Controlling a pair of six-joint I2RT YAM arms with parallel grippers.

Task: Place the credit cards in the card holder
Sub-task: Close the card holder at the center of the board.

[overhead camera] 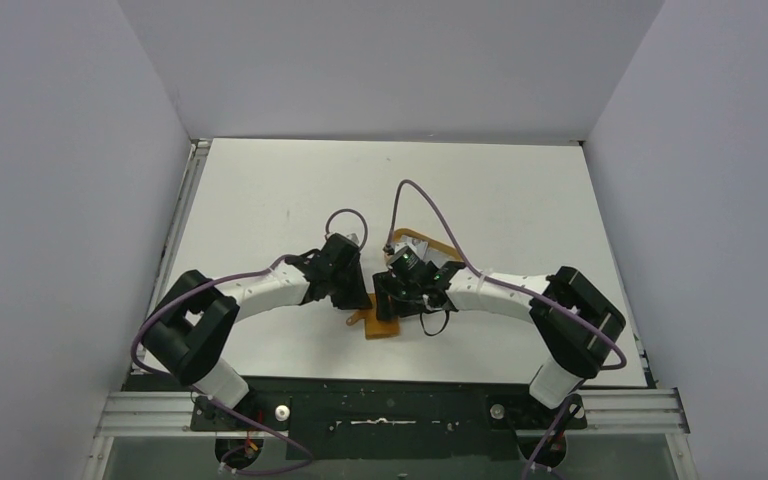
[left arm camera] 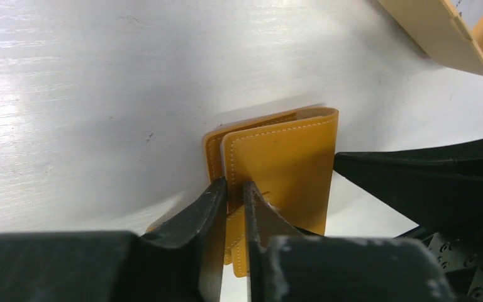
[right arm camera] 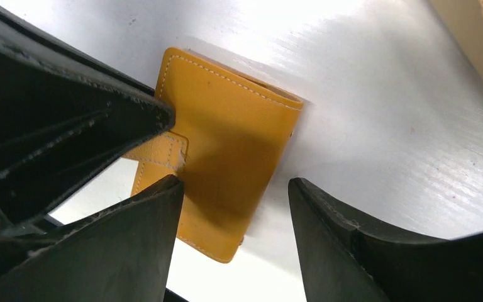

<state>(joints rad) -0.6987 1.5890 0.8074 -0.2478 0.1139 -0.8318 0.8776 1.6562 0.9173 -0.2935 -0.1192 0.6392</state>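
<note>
Lower centre, on desk (overhead camera: 260,200): folded card holder (overhead camera: 384,327), pinched at snap tab by left jaws, straddled by open right jaws. Possible failure: tab slipping free under pull, or holder lifting whole instead of unfolding.

Left hand (left arm camera: 234,185) pinched nearly closed, right hand (right arm camera: 236,182) spread wide.

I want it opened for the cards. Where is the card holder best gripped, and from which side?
Probably the card holder at its edge by the snap tab, coming in low from that side, as the left gripper does. It lies flat on the table, so only that slightly parted leaf edge offers something to pinch.
</note>
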